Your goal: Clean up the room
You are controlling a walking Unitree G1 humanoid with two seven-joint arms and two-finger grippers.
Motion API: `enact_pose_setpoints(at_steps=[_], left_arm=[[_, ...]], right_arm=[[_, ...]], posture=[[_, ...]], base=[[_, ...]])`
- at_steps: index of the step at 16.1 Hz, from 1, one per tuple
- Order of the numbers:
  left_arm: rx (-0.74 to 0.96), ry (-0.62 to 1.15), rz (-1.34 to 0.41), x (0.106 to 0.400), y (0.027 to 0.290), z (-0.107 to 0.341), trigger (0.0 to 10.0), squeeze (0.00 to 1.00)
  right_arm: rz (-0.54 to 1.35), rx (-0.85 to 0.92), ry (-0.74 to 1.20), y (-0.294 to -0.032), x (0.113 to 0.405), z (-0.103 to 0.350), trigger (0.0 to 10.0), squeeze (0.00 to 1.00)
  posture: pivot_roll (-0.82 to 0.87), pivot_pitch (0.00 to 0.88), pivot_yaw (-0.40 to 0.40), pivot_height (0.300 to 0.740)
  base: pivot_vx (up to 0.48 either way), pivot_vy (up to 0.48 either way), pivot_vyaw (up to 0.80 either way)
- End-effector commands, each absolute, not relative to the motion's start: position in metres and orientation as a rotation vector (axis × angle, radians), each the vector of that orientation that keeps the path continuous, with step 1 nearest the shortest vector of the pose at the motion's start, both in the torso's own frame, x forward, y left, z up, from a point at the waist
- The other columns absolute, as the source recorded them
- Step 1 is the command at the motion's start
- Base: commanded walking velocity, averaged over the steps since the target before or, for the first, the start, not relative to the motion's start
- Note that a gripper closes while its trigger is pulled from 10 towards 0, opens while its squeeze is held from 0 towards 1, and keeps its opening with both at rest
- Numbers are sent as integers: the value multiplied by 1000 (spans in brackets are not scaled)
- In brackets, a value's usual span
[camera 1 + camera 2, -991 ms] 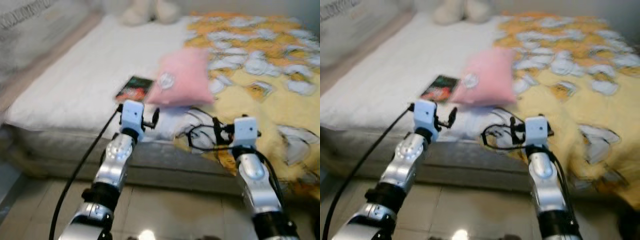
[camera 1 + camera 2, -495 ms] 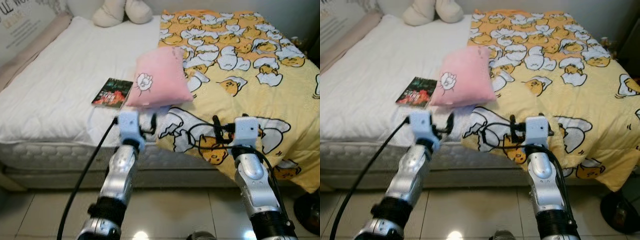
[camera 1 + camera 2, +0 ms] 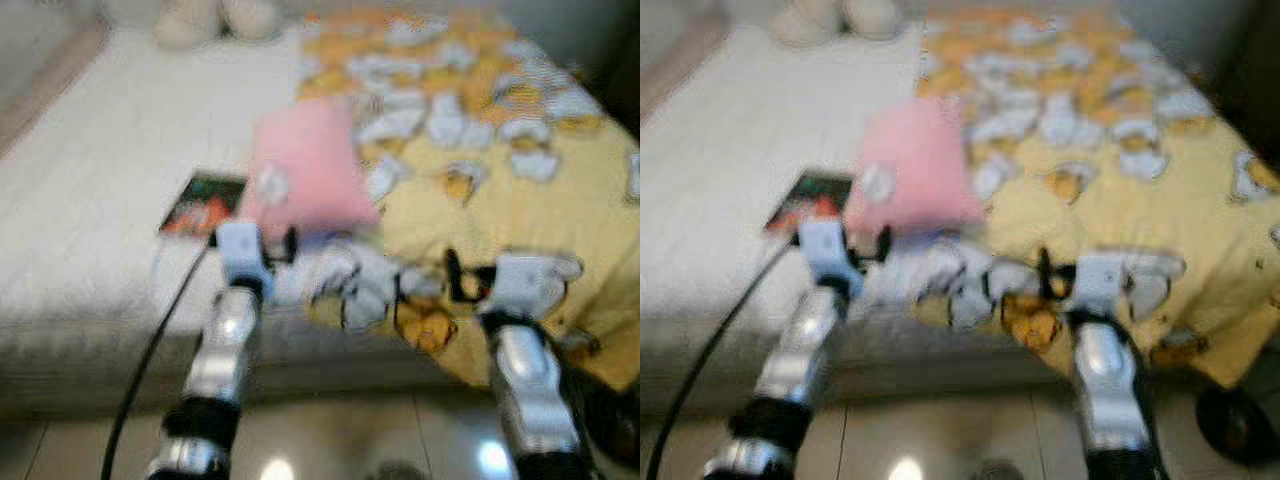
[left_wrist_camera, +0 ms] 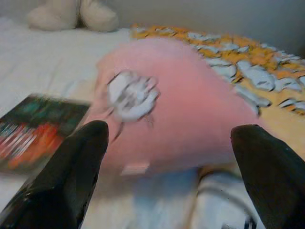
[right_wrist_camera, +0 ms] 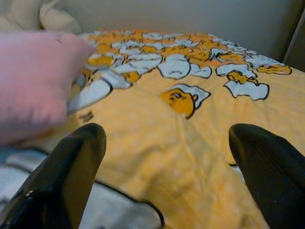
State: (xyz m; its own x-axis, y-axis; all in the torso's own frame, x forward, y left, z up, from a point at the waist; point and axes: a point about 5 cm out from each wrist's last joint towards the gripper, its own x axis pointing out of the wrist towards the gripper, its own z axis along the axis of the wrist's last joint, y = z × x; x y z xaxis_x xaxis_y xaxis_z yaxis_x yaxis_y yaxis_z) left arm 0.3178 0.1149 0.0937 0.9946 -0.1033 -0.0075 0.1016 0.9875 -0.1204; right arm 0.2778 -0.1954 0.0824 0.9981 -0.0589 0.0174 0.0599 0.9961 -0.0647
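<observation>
A pink pillow (image 3: 305,165) with a white patch lies on the bed, partly on the yellow egg-print blanket (image 3: 500,160). Beside it on the white sheet (image 3: 110,150) lies a dark book (image 3: 200,203). My left gripper (image 3: 280,245) hovers over the bed's near edge, just short of the pillow (image 4: 176,105), open with nothing between its fingers (image 4: 71,171). My right gripper (image 3: 452,272) is held over the blanket's (image 5: 190,143) near edge, open and holding nothing. The head views are blurred.
A cream plush toy (image 3: 210,18) rests at the head of the bed. Tiled floor (image 3: 330,440) runs between me and the mattress side. A dark object (image 3: 1240,420) stands on the floor at the lower right.
The whole picture has shifted and blurred, so the camera is moving. Both arms have moved but stay at about the same height with the fingers apart. Pillow, book and blanket lie as before.
</observation>
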Motion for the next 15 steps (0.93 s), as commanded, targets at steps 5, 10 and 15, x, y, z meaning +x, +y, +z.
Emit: enact_pose_setpoints(at_steps=[5, 10, 15], left_arm=[[-114, -53, -148, 327, 100, 114, 10000, 0], [-132, -108, -152, 346, 89, 140, 10000, 0], [-77, 99, -105, 382, 102, 144, 10000, 0]], right_arm=[[-93, -81, -81, -210, 289, 104, 10000, 0], [-112, -118, -166, -220, 323, 151, 10000, 0], [13, 151, 160, -201, 368, 136, 10000, 0]], posture=[[-250, 0, 73, 740], [-243, 0, 76, 740], [-267, 0, 88, 740]], base=[[480, 0, 0], [480, 0, 0], [285, 0, 0]])
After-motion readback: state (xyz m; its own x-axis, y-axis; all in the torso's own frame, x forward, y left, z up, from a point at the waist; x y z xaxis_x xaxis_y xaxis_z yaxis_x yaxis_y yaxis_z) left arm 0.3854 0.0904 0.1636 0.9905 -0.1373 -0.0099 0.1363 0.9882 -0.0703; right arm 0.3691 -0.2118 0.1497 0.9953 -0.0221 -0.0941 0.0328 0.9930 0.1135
